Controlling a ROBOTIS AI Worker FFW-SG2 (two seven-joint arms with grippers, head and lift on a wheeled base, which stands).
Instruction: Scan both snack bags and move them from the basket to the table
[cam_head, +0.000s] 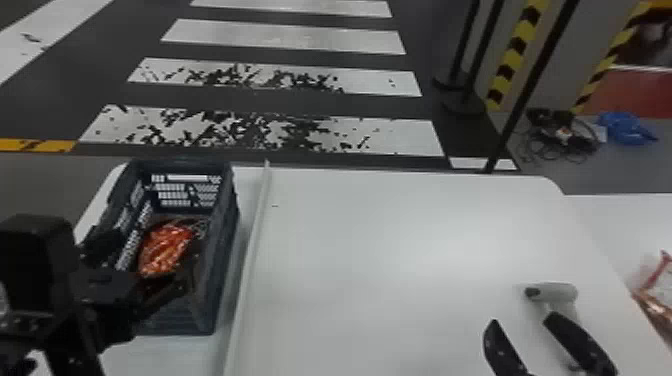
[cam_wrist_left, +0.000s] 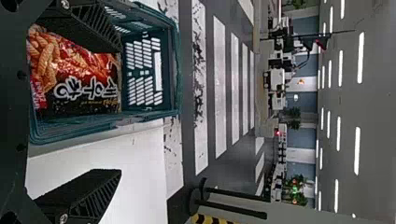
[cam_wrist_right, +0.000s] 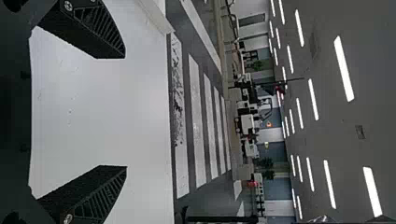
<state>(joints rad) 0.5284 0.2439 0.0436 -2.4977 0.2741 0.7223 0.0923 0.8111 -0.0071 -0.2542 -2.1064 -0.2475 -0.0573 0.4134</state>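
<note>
- White worktop (cam_head: 400, 225): smooth, flat, with rounded corners and a slim raised strip (cam_head: 252, 250) running along its left part.
- Basket (cam_head: 225, 250): rigid dark blue-green plastic, rectangular, its walls pierced by slanted slots; it sits left of the strip.
- Snack bag (cam_head: 167, 247): glossy, crinkled red-orange and black film, lying inside the basket.
- Left claw (cam_head: 150, 262): black, with ridged wedge fingers spread wide, at the basket; nothing is gripped.
- Right claw (cam_head: 522, 320): the same tapered, ribbed wedges, wide apart and empty, above the worktop's right part.
- Packet (cam_head: 652, 300): shiny, wrinkled, red and orange, partly visible at the head view's right edge.
- Grey object (cam_head: 557, 291): smooth, rounded barrel with a dark end, near the right claw.
</note>
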